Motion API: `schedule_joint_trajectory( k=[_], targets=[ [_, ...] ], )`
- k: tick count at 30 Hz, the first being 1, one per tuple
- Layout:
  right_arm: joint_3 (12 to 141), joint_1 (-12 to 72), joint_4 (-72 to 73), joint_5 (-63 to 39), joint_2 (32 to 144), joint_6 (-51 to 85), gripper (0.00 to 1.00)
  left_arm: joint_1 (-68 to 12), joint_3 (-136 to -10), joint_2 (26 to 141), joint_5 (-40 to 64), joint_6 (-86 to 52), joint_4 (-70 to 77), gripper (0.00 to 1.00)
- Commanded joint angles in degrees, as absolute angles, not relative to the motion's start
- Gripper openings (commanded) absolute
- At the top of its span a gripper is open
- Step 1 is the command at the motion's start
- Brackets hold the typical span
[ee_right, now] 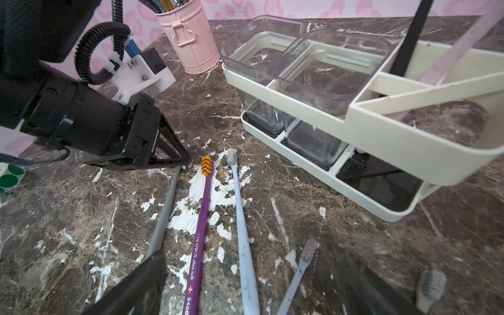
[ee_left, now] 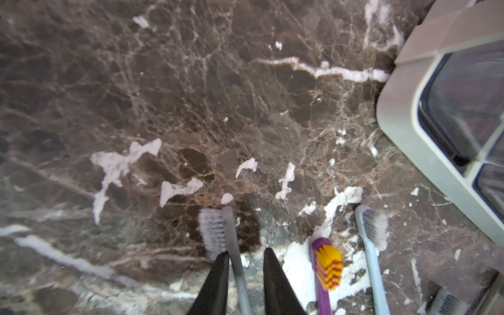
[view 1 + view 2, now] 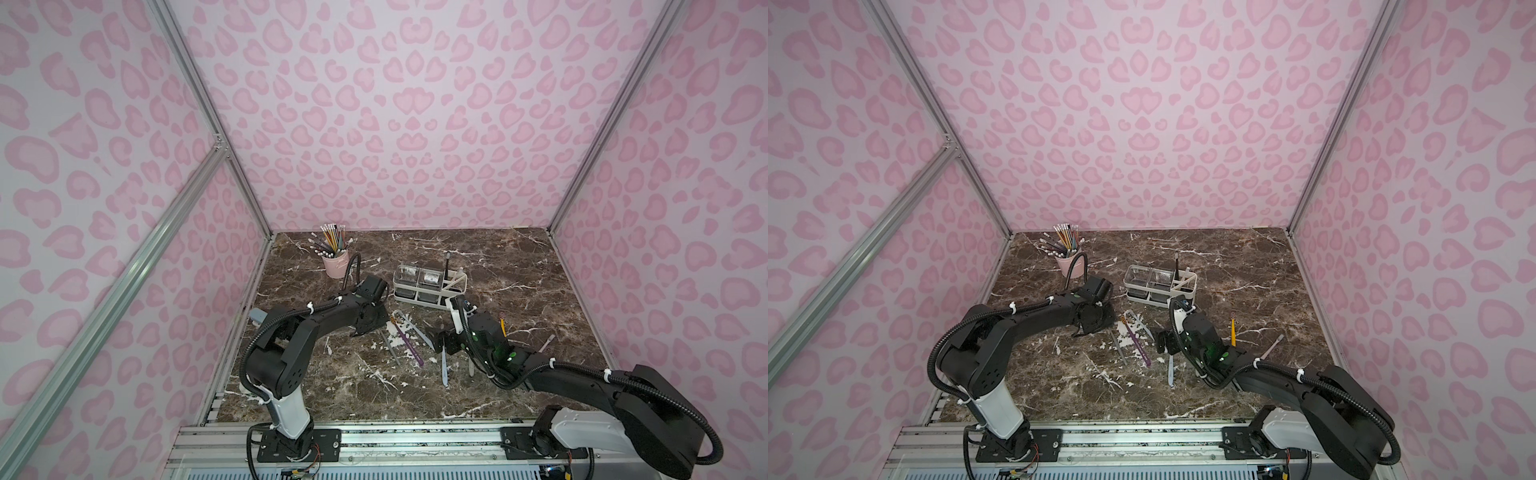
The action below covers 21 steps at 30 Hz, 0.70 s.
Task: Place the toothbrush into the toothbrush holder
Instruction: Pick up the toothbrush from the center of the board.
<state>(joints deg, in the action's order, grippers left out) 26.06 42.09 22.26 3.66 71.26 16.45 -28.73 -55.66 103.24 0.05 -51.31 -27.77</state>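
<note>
Left wrist view: left jaws straddle the grey toothbrush (image 2: 231, 234) below its bristles, unclamped; probably light, stiff, slippery; right jaws gape.

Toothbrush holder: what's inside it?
The toothbrush holder has a black toothbrush and a pink toothbrush in its slots. Its two clear boxes look empty. Its wall hides the brushes' lower parts.
</note>
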Motion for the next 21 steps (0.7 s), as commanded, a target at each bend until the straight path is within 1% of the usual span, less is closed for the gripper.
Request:
schedule_joint_trajectory(
  k=[1, 5, 11, 15, 17, 21],
  targets=[
    [26.02, 42.09, 24.17, 4.00, 71.02, 16.39, 0.98, -28.74, -55.81, 104.18, 0.77, -51.34, -27.42, 0.23],
    [26.03, 42.07, 24.14, 3.89, 71.02, 16.44, 0.98, -28.76, -55.84, 104.92, 1.32, -51.13, -27.46, 0.20],
    [26.03, 42.09, 24.17, 3.78, 71.10, 16.48, 0.98, -28.74, -55.90, 105.21, 1.09, -50.45, -28.10, 0.19],
    [26.08, 42.10, 24.36, 3.61, 71.28, 16.61, 0.98, -28.74, -55.75, 105.34, 0.83, -49.95, -28.60, 0.17],
    [26.11, 42.03, 24.35, 3.56, 71.32, 16.57, 0.98, -28.75, -55.83, 105.45, 0.86, -49.71, -28.89, 0.14],
    [26.15, 42.04, 24.40, 3.46, 71.46, 16.61, 0.98, -28.74, -55.68, 105.56, 0.79, -49.43, -29.15, 0.12]
  ],
)
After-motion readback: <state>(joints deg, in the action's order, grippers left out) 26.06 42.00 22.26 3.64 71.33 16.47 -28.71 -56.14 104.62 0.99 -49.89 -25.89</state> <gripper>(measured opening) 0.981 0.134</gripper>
